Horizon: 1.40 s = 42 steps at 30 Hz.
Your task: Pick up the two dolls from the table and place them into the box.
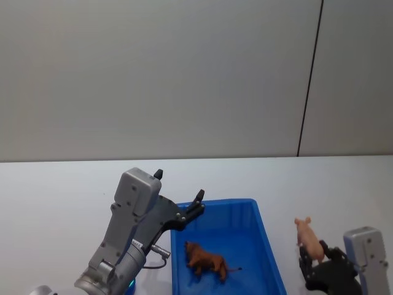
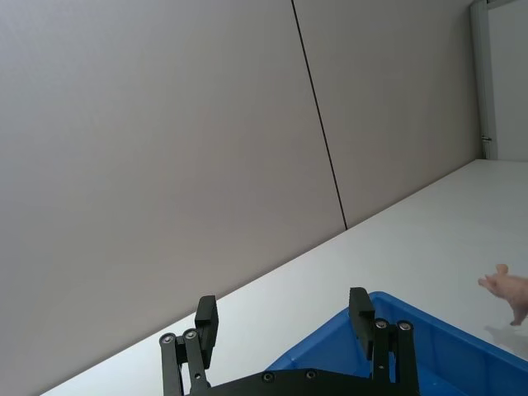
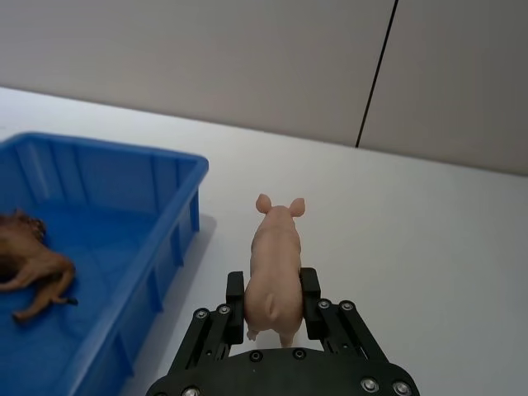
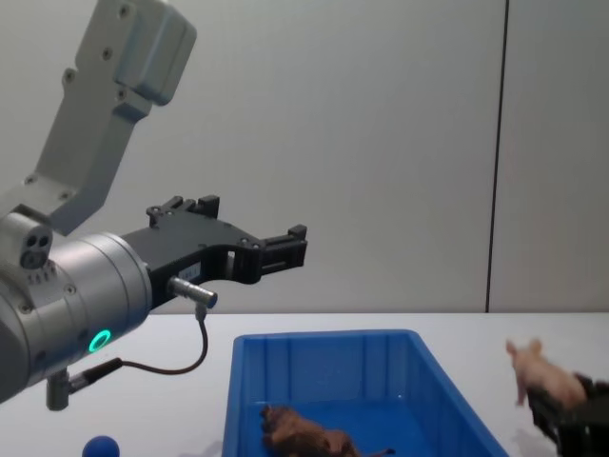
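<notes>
My right gripper [image 3: 275, 290] is shut on the pale pink pig doll [image 3: 275, 262], holding it a little above the white table [image 1: 61, 184], right of the blue box [image 1: 227, 212]. The pig [image 1: 310, 239] faces away from me and also shows in the chest view [image 4: 542, 376]. A dark brown animal doll [image 1: 206, 261] lies inside the box, seen too from the right wrist [image 3: 29, 264] and the chest [image 4: 304, 438]. My left gripper [image 1: 179, 185] hangs open and empty above the box's far left corner [image 2: 283, 305].
A small blue round-topped toy [image 4: 100, 446] sits on the table left of the box [image 4: 324, 362]. A grey wall with a dark vertical seam [image 1: 310, 80] stands behind the table.
</notes>
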Available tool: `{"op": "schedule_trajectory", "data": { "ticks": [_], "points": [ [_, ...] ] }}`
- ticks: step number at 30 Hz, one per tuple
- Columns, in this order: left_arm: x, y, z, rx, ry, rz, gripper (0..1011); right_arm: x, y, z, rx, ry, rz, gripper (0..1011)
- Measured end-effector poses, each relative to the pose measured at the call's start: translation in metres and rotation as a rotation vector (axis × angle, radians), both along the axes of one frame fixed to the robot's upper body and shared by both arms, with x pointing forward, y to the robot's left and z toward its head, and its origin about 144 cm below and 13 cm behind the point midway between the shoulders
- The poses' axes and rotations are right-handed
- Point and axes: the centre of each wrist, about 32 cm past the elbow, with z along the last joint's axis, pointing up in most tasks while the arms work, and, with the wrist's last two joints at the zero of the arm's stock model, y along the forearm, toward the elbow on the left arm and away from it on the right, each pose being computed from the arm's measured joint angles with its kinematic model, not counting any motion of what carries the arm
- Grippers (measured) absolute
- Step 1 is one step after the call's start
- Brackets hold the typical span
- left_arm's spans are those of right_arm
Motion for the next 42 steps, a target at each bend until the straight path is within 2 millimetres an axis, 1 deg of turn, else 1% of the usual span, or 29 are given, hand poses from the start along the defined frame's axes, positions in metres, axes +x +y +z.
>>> {"op": "schedule_trajectory", "data": {
  "ticks": [10,15,23,25,26,27,34,38,39,40,42],
  "points": [
    [0.0,0.0,0.0,0.0,0.0,0.0,1001,0.005,0.004,0.019,0.031,-0.09,0.072,383],
    [0.0,0.0,0.0,0.0,0.0,0.0,1001,0.01,0.01,0.029,0.072,-0.125,0.142,383],
    [0.0,0.0,0.0,0.0,0.0,0.0,1001,0.017,0.019,0.036,0.121,-0.14,0.232,383],
    [0.0,0.0,0.0,0.0,0.0,0.0,1001,0.02,0.022,0.037,0.136,-0.139,0.256,397],
    [0.0,0.0,0.0,0.0,0.0,0.0,1001,0.021,0.023,0.037,0.141,-0.139,0.265,412],
    [0.0,0.0,0.0,0.0,0.0,0.0,1001,0.022,0.025,0.038,0.149,-0.138,0.277,473],
    [0.0,0.0,0.0,0.0,0.0,0.0,1001,0.028,0.03,0.038,0.171,-0.129,0.305,679],
    [0.0,0.0,0.0,0.0,0.0,0.0,1001,0.03,0.032,0.038,0.176,-0.123,0.301,833],
    [0.0,0.0,0.0,0.0,0.0,0.0,1001,0.03,0.032,0.038,0.177,-0.123,0.298,833],
    [0.0,0.0,0.0,0.0,0.0,0.0,1001,0.03,0.032,0.038,0.177,-0.122,0.293,868],
    [0.0,0.0,0.0,0.0,0.0,0.0,1001,0.03,0.032,0.038,0.176,-0.123,0.278,899]
  ]
}}
